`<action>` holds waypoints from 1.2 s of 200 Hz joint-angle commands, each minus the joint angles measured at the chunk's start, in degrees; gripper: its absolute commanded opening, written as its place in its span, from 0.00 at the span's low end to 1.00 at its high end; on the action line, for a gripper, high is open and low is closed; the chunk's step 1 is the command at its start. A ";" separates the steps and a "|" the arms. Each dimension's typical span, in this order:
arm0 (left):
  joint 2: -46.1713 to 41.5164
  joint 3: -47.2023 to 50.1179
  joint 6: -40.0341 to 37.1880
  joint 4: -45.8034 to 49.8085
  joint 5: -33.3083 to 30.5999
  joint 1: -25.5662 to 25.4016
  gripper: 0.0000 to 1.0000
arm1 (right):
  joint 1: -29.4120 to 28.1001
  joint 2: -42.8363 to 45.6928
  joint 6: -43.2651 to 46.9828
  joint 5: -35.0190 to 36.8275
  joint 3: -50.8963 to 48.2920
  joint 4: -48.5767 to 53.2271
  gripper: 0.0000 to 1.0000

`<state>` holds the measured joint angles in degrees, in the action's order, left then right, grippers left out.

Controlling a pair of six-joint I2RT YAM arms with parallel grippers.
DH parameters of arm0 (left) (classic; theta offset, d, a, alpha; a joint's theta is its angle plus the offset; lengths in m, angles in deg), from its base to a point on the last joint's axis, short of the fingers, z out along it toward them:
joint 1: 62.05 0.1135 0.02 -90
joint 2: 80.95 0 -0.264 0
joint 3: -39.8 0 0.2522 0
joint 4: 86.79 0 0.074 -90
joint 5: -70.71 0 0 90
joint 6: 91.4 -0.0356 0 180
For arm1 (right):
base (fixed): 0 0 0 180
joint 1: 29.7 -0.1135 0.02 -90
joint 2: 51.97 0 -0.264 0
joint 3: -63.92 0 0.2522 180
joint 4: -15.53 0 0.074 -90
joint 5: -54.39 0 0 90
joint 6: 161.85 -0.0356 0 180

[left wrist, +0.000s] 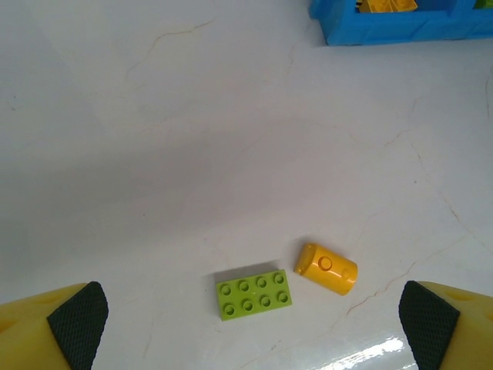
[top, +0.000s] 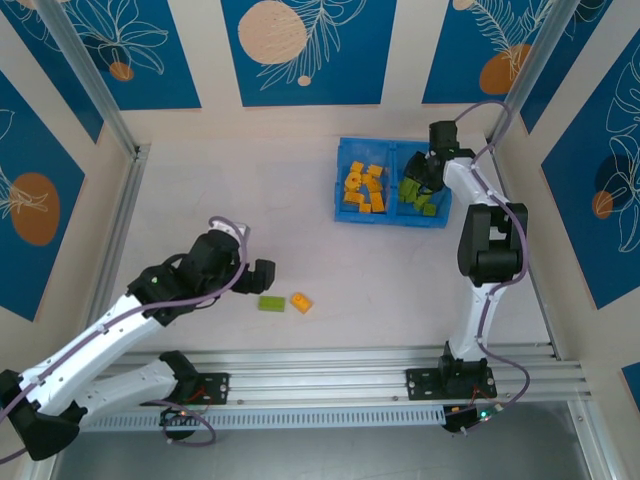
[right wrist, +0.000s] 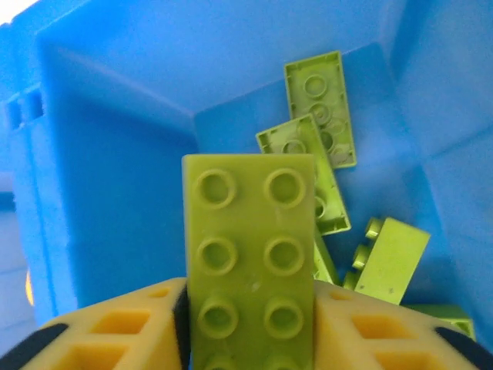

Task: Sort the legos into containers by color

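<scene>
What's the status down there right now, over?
Right tool opening around green brick, over green compartment. Left tool open above loose green brick and orange piece on table. Nothing in the way.

Plastic nearly everywhere, on a smooth pale worktop (left wrist: 154, 116).
It is looking like polished stone, faintly veined and catching glare. The loose lime brick (left wrist: 253, 294), the orange-yellow piece (left wrist: 326, 268) and the lime brick (right wrist: 250, 231) in the right claw (right wrist: 250, 331) are showing smooth moulded plastic with a soft sheen; the blue bin (right wrist: 115, 154) is shining likewise. The left claw (left wrist: 248, 333) is showing yellow plastic faced with dark cross-hatched pads (left wrist: 77, 320), and the rails (top: 380, 365) are gleaming like brushed metal.
</scene>
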<state>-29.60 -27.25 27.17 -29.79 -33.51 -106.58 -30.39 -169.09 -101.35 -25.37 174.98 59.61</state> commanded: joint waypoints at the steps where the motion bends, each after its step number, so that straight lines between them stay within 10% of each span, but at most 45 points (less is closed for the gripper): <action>1: -0.84 1.69 2.39 2.18 -1.50 -0.17 1.00 | 0.35 0.35 0.59 -0.66 4.11 4.43 0.53; 87: 11.83 -1.19 -4.71 -5.94 15.58 -1.44 1.00 | -3.82 26.54 -1.19 -10.47 -16.27 -2.18 0.67; 138: 25.54 -4.31 -12.98 -6.24 19.16 -6.81 1.00 | -18.01 45.39 4.47 -14.74 -28.84 3.18 0.88; 172: 33.90 -5.28 -15.57 -7.49 17.28 -9.55 0.98 | -21.33 53.27 0.68 -22.72 -37.67 9.75 0.96; 240: 44.30 -6.18 -17.66 -10.91 10.58 -10.49 0.85 | -22.22 63.59 -2.31 -13.10 -43.18 16.44 0.98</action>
<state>12.63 -31.36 11.39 -38.77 -18.80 -116.37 -52.24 -107.52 -102.44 -39.51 131.44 74.15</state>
